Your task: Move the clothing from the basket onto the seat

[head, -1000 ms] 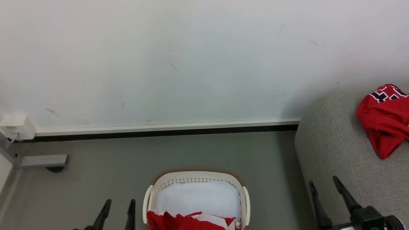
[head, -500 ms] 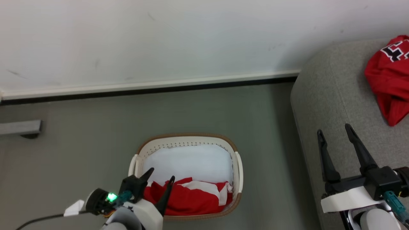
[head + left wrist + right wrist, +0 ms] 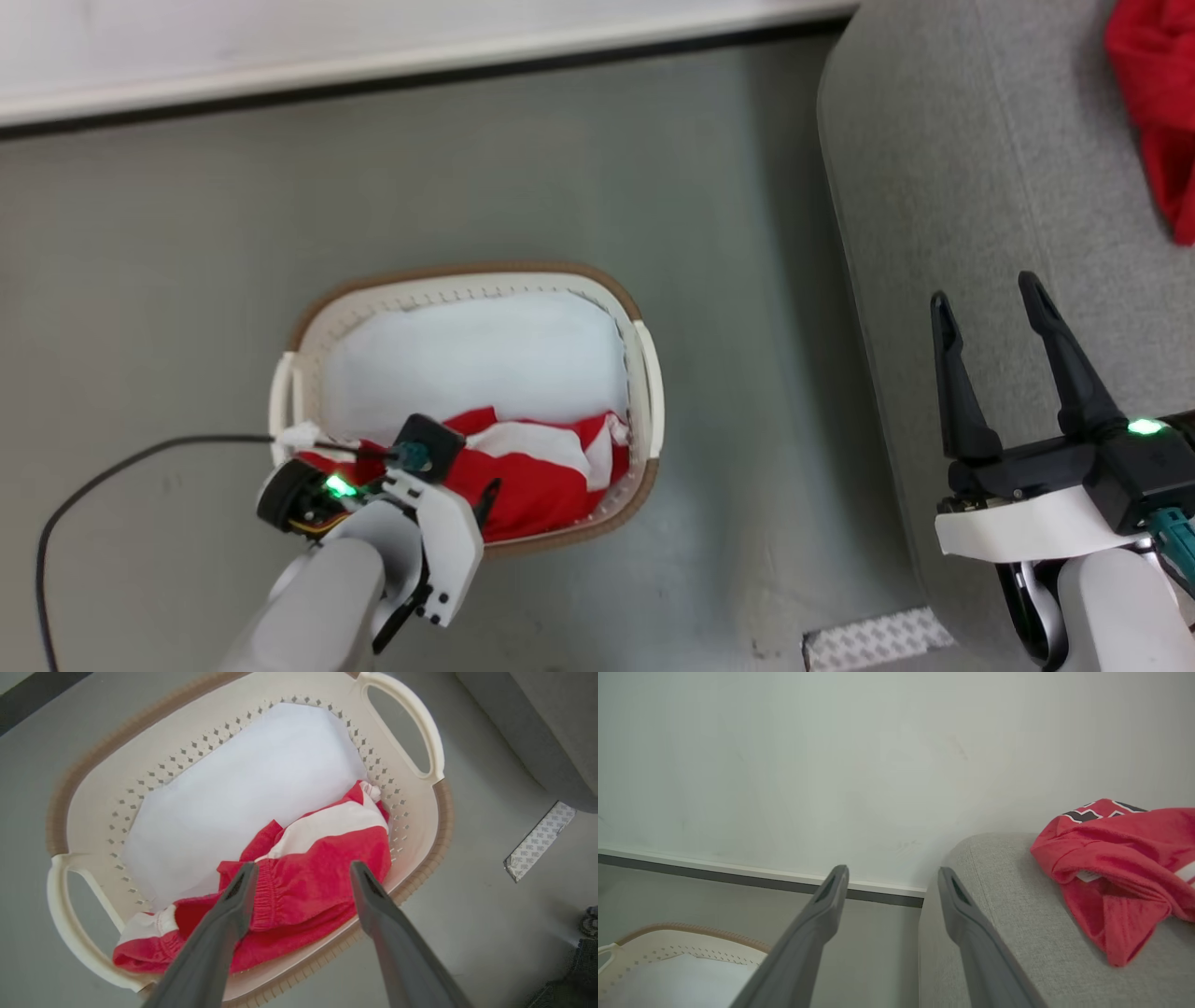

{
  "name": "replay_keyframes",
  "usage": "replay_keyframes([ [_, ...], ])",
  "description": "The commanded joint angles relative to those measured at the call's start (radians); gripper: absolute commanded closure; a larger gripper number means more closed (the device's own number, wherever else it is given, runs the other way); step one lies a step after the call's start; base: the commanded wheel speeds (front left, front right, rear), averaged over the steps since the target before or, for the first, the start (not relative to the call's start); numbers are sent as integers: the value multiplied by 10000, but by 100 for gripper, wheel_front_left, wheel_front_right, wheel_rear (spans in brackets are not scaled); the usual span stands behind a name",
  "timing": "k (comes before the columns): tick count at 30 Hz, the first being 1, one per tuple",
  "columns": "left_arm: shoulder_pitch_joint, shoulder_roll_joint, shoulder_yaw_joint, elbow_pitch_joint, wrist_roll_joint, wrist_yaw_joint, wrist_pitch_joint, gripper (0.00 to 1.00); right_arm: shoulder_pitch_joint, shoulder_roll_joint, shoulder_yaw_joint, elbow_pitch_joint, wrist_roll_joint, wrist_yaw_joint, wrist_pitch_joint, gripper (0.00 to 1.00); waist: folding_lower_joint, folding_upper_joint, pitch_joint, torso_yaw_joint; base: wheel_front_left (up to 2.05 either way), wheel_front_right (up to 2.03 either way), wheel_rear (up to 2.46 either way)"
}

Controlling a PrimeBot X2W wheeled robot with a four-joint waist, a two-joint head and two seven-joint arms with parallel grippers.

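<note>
The clothing [image 3: 546, 467] is a crumpled red garment with a white stripe, lying at the near end of the basket [image 3: 467, 276]. My left gripper [image 3: 303, 864] hangs open just above the clothing [image 3: 322, 868], one finger to each side of a gathered red fold, holding nothing. The basket's [image 3: 420, 737] cream wall and brown rim ring it. My right gripper [image 3: 982, 289] stands open and empty over the front edge of the grey seat [image 3: 934, 168]. A second red jersey with dark lettering [image 3: 1115, 872] lies on the seat [image 3: 1008, 896], right of the right gripper [image 3: 892, 869].
A plain white cloth [image 3: 476, 355] lines the basket's floor. A black cable [image 3: 93, 485] runs over the grey floor to my left wrist. A patterned strip [image 3: 878, 639] lies on the floor by the seat's base. The wall's skirting board [image 3: 373, 65] runs behind.
The head camera has tilted down, so the whole picture has shifted. My left arm has come over the basket's near end and pointed its open fingers down at the red clothing.
</note>
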State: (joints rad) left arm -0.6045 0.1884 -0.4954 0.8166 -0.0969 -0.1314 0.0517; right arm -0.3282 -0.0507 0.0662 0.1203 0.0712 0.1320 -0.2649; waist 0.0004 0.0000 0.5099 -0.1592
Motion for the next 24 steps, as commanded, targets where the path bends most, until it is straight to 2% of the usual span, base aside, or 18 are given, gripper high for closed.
replay_keyframes([
  [1, -334, 19, -247, 252, -328, 22, 183, 0, -202, -1, -22, -115, 126, -25, 9, 0, -4, 0, 697, -288, 0, 0, 0],
  [5, -1018, 87, -537, 831, -775, 23, 319, 0, -360, 2, -79, -298, 133, -25, 9, 0, -4, 0, 1229, -283, 0, 0, 0],
  [10, -1757, 63, -340, 1697, -925, 168, 362, 0, -568, 2, -36, -497, 115, -25, 9, 0, -4, 0, 1769, -229, 0, 0, 0],
  [24, -2857, -143, 4, 3035, -2145, 13, 668, 0, -791, 1, 50, -685, 70, -25, 9, 0, -4, 0, 2620, -137, 0, 0, 0],
])
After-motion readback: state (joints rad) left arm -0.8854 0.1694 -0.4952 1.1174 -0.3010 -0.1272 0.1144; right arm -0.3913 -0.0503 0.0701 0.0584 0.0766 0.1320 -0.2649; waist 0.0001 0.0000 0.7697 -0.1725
